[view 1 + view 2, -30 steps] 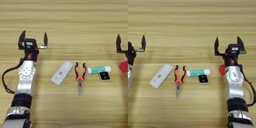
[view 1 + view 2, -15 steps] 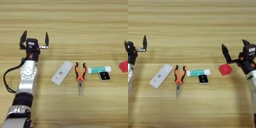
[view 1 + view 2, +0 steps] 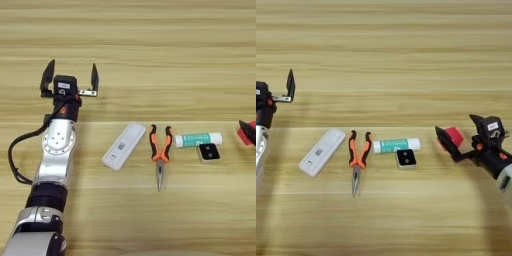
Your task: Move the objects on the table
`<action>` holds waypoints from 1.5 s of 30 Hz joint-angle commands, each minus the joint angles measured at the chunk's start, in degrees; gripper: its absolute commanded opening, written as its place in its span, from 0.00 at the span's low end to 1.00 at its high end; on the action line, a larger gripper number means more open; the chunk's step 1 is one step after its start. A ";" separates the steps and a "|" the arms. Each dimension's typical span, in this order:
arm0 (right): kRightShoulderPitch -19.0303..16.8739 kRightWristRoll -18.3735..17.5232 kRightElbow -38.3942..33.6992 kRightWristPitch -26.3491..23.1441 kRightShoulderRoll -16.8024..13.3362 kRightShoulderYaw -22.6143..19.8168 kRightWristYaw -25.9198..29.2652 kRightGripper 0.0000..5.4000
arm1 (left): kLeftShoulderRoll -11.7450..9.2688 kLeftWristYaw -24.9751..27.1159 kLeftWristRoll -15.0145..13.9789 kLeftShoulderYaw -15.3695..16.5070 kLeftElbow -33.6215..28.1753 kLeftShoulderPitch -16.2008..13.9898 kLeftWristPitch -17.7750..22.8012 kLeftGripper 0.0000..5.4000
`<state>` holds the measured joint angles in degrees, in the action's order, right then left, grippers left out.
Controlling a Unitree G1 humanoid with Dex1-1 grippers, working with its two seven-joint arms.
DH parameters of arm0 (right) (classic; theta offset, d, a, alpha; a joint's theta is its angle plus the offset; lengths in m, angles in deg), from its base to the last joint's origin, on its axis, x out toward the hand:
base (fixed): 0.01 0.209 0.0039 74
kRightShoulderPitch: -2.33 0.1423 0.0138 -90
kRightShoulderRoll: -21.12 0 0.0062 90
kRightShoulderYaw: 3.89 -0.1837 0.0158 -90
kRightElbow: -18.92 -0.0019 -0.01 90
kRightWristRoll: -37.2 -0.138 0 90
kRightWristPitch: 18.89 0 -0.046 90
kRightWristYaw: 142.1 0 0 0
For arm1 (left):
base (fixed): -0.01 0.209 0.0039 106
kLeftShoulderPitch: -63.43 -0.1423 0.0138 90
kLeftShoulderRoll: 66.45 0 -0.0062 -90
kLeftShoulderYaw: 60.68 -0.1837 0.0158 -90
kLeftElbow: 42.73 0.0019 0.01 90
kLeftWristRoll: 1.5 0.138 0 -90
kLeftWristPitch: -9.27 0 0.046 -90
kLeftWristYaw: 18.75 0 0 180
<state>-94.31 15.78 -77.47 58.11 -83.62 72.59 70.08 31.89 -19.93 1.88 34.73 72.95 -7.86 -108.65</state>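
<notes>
A row of objects lies across the table (image 3: 150,45): a white flat device (image 3: 124,146), orange-handled pliers (image 3: 160,150), a green-white tube (image 3: 198,139), a black-topped square block (image 3: 208,153) and a red cube (image 3: 454,135). My right gripper (image 3: 454,124) reaches in low from the right. It is open, one finger in front-left of the red cube and the other behind it. My left gripper (image 3: 70,76) stands open and empty at the far left, well away from the white device.
The left arm (image 3: 55,150) runs along the table's left side, trailing a black cable (image 3: 15,155). Bare wood stretches across the far half of the table and in front of the row.
My right arm has dropped from upright beside the red cube to a low reach from the right, with its fingers now straddling the cube. The left arm has barely moved.
</notes>
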 commanded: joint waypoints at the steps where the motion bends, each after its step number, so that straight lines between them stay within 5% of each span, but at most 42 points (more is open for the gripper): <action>1: 0.06 1.86 2.55 -0.40 -0.64 0.73 0.71 1.00 | -0.11 -0.36 0.14 -0.13 0.40 0.62 -0.49 1.00; 14: 3.85 4.96 8.37 -0.11 0.50 2.31 0.02 1.00 | -0.18 -0.34 0.14 -0.09 0.86 0.76 -0.79 1.00; 40: 2.25 5.25 8.80 0.04 0.77 1.39 1.23 0.43 | -0.45 -0.15 -0.03 0.08 1.37 0.90 -1.25 1.00; 45: 2.36 5.64 9.89 -0.16 0.80 1.95 1.48 0.43 | -0.40 -0.18 -0.03 0.06 1.52 0.99 -1.32 1.00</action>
<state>-91.83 21.12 -68.03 58.13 -82.76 74.28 71.14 31.81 -19.92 1.86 34.78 73.90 -7.57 -109.75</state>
